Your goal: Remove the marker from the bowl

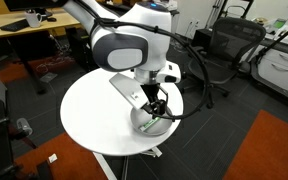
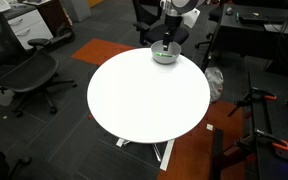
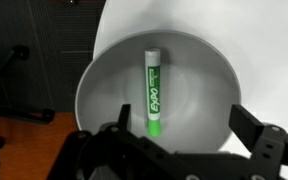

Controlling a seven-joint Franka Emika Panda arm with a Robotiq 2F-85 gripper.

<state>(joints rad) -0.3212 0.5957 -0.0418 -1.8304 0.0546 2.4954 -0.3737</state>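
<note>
Office floor, dark carpet with an orange patch [image 1: 274,150] on one side; black swivel chairs [image 1: 222,45] and a wooden desk [image 1: 24,25] stand back from a round white bench [image 1: 89,110]. Near the bench's edge sits a round, shallow grey metal bowl [image 1: 152,124]. White jointed robot arm [image 1: 129,48] bends down over it, black claw [image 1: 154,106] hanging right above the bowl's mouth. Wrist view: short green-and-white marker pen [image 3: 152,92] lies flat on the bowl's floor, alone, running from near the claw toward the far wall, green end nearest. Claw is spread wide: two dark fingers [image 3: 246,122] stand well apart, one on each side of the marker, neither touching it; nothing held. Step in hand, as I read it: the descent for the grasp. Fingers already straddle the pen across its thin width, so the orientation looks right and no wrist turn seems needed. Marker looks off-centre between them, nearer one finger than the other. A small sideways correction before dropping should keep one finger from shoving the pen and rolling it. Go straight down, slowly, until the tips are just off the bowl floor. The spread looks much narrower than the bowl, so the curved wall shouldn't catch a finger; no narrowing first seems needed. Close on the mid-barrel, by the label, so the pen stays level. Lift clear of the rim before any sideways travel; a bumped rim could slide or tip the bowl.
</note>
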